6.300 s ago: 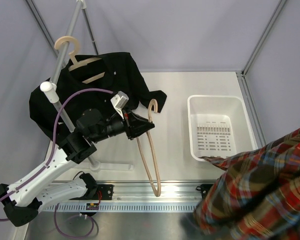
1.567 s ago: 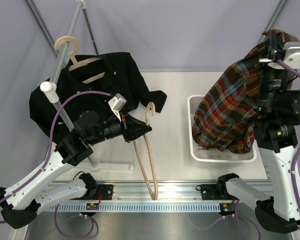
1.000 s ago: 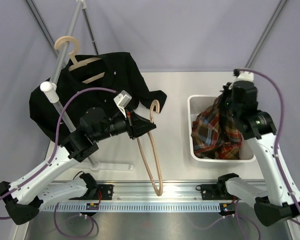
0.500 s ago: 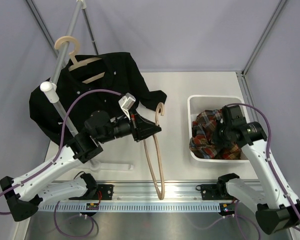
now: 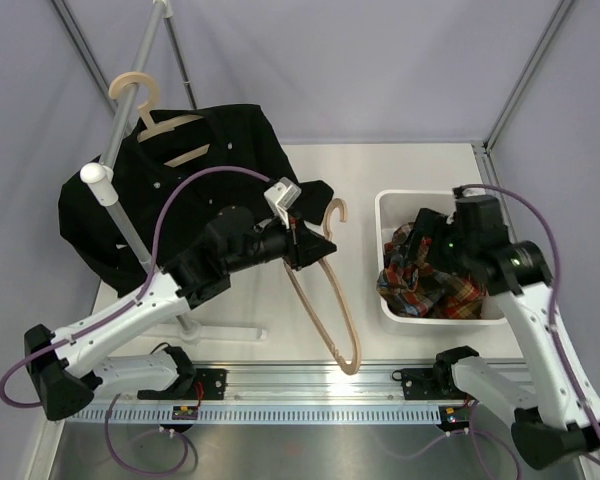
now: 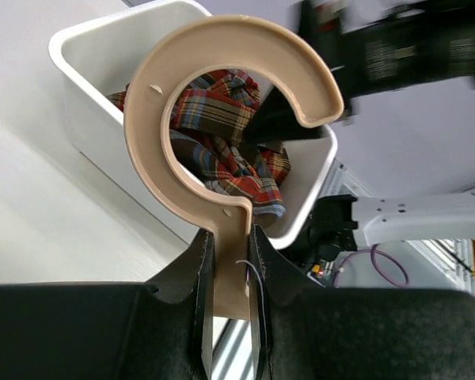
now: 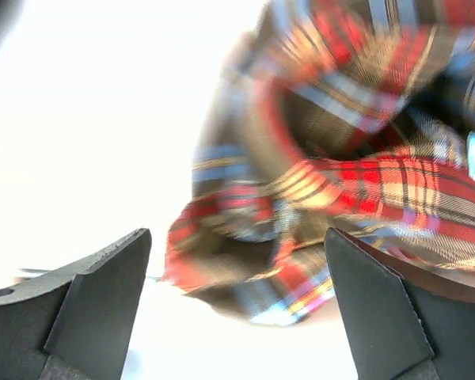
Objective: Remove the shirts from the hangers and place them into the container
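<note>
Left end effector point(image 6: 228, 273) clamps the stiff, light hanger point(image 6: 146, 134) at its neck; right end effector point(image 7: 237, 309) gapes over the limp plaid shirt point(image 7: 364, 182). Soft black shirt point(image 5: 205, 170): probably grip its collar.

Plaid shirt point(image 5: 427, 282) in container point(image 5: 410, 195); black shirt point(image 5: 230, 145) on hanger point(image 5: 172, 124)

The left arm point(image 5: 150, 305) stretched from its base at the near left corner up and rightward toward the centre, with its wrist roughly level. The left jaws were pinched narrowly on the neck of a hanger point(image 6: 229, 261), just under its hook. The right arm point(image 5: 540, 330) rose from its base at the near right, bent at the elbow and tipped its wrist down and leftward, and the right jaws stood wide apart.
</note>
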### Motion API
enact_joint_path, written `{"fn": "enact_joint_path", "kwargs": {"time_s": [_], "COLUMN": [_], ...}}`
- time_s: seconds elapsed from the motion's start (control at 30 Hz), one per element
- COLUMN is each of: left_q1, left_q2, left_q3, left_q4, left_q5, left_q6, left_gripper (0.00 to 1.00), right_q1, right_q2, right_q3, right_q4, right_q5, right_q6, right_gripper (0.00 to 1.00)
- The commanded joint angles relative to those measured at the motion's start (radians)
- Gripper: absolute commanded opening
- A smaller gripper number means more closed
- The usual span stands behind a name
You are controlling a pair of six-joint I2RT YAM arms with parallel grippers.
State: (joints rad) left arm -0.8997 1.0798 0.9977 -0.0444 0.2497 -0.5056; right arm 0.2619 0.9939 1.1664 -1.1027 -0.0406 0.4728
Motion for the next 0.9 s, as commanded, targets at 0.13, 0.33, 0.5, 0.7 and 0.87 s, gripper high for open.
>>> {"fn": "enact_joint_path", "kwargs": {"time_s": [0.13,0.33,0.5,0.7,0.87], "left_q1": [-0.019,-0.06,-0.085,-0.088,-0.087], "left_q2": [0.098,0.196,0.261,0.336,0.359], "left_q3": [0.209,0.366,0.435,0.527,0.571], "left_q4": [-0.07,-0.19,-0.224,-0.262,-0.284], "left_q5": [-0.053,-0.18,-0.314,-0.392,-0.392], "left_q6": [0.128,0.179,0.188,0.2,0.216], "left_gripper": [0.0,0.0,0.0,0.0,0.0], "right_q1": [0.003,0.003,0.002,0.003,0.002], "right_q2": [-0.28,-0.27,-0.27,-0.247,-0.259], "right_q3": [0.185,0.242,0.249,0.303,0.242], "right_q4": [0.096,0.127,0.098,0.009,0.01], "right_q5": [-0.252,-0.635,-0.725,-0.717,-0.706], "right_q6": [0.098,0.056,0.029,-0.039,-0.057], "right_gripper": [1.0,0.58,0.4,0.44,0.46]}}
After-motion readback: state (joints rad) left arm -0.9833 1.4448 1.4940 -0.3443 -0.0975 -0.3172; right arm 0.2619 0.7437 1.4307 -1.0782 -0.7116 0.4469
